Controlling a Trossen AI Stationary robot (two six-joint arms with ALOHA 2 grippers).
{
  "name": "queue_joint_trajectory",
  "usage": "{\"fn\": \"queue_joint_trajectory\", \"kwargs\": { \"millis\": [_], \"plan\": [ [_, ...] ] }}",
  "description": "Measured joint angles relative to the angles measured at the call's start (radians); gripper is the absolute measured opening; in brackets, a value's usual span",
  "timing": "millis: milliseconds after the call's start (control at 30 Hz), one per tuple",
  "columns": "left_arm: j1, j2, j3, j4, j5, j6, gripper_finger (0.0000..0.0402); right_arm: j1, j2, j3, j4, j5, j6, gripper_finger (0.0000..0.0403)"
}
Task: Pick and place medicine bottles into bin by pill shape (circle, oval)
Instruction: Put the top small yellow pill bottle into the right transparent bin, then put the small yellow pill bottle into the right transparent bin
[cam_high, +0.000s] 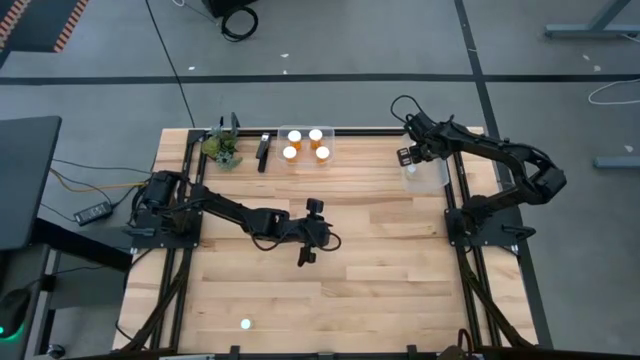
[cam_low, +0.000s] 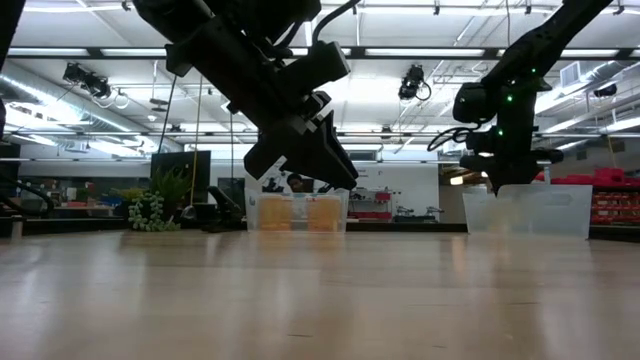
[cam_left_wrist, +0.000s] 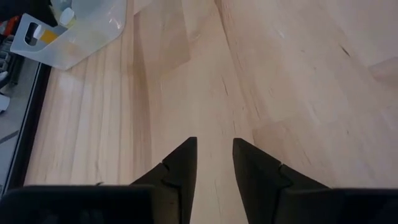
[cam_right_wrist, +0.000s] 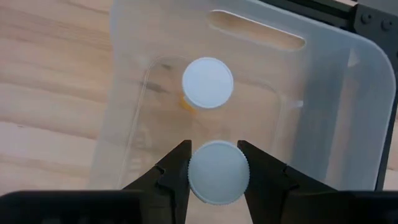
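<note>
My right gripper is at the table's far right, over a clear plastic bin, and is shut on a white-capped medicine bottle. A second bottle stands upright on the bin's floor, with orange showing under its cap. This bin also shows in the high view. Another clear bin at the far middle holds several orange bottles with white caps. My left gripper is open and empty above the bare wood at the table's middle. My right gripper pinches the bottle's round white cap by its ribbed rim between its two fingers, on opposite sides. The fingers come from above, pointing down. The bottle is upright under them, inside the bin's outline. The cap hides whether it stands on the bin's floor.
A small green plant and a dark object stand at the far left beside the middle bin. A small white disc lies near the front edge. Black frame rails run along the table's left and right sides.
</note>
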Motion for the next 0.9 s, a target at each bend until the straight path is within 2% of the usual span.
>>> {"fn": "queue_joint_trajectory", "kwargs": {
  "millis": [600,900],
  "plan": [
    [0.0,0.0,0.0,0.0,0.0,0.0,0.0112,0.004,0.0,-0.048,0.033,-0.019,0.04,0.0134],
    [0.0,0.0,0.0,-0.002,0.0,0.006,0.0106,0.004,0.0,-0.048,0.032,-0.019,0.03,0.0196]
  ]
}}
